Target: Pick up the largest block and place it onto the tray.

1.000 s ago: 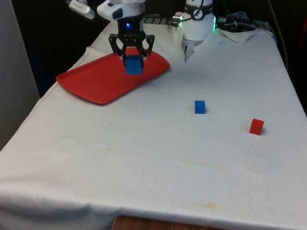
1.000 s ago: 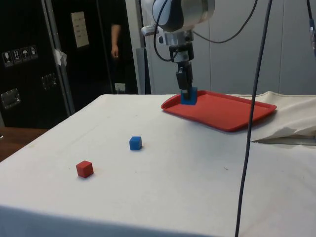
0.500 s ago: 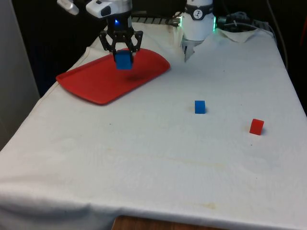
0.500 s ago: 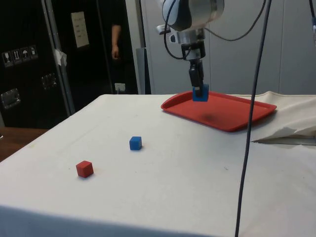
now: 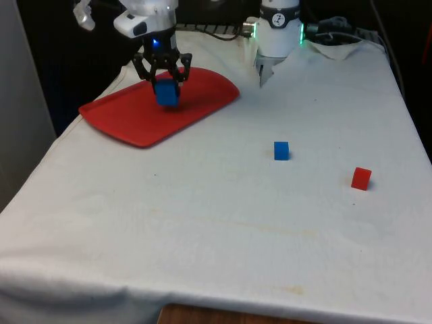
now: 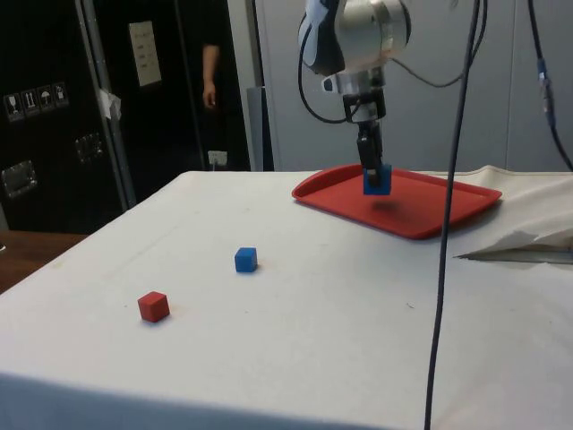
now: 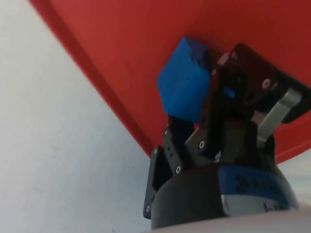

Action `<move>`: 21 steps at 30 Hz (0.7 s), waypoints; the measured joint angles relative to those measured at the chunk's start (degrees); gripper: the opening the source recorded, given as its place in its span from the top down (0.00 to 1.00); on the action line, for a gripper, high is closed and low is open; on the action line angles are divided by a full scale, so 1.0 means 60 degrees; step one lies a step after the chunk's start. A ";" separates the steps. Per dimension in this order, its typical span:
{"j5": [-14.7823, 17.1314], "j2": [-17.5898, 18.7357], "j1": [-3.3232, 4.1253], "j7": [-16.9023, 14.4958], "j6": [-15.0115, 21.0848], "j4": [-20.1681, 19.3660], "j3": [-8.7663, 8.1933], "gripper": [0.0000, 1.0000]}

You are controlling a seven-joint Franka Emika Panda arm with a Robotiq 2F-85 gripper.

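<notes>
My gripper [image 5: 165, 86] is shut on the large blue block [image 5: 166, 93], holding it just above the red tray [image 5: 128, 118]. From the side, the large blue block [image 6: 377, 179] hangs over the middle of the red tray [image 6: 430, 208] under the gripper [image 6: 374, 170]. At the wrist, the blue block [image 7: 183, 87] sits tilted between the black fingers [image 7: 233, 82], with the tray's red surface [image 7: 146, 39] behind it.
A small blue block [image 5: 281, 150] and a small red block [image 5: 361, 178] lie on the white cloth towards the front view's right. From the side they are the small blue block [image 6: 246, 260] and the small red block [image 6: 153, 306]. A person stands behind in a dark doorway [image 6: 212, 76].
The gripper has carried the blue block from the tray's near edge towards the front view's left, further over the tray, and lowered it slightly.
</notes>
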 measured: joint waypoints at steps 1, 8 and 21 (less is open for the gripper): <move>0.0000 0.0000 0.0000 0.0000 0.0000 0.0000 0.0000 1.00; 0.1232 0.0840 -0.0115 -0.0974 0.0000 0.0162 -0.0029 1.00; 0.1996 0.1155 -0.0181 -0.1623 -0.0029 0.0201 -0.0038 0.65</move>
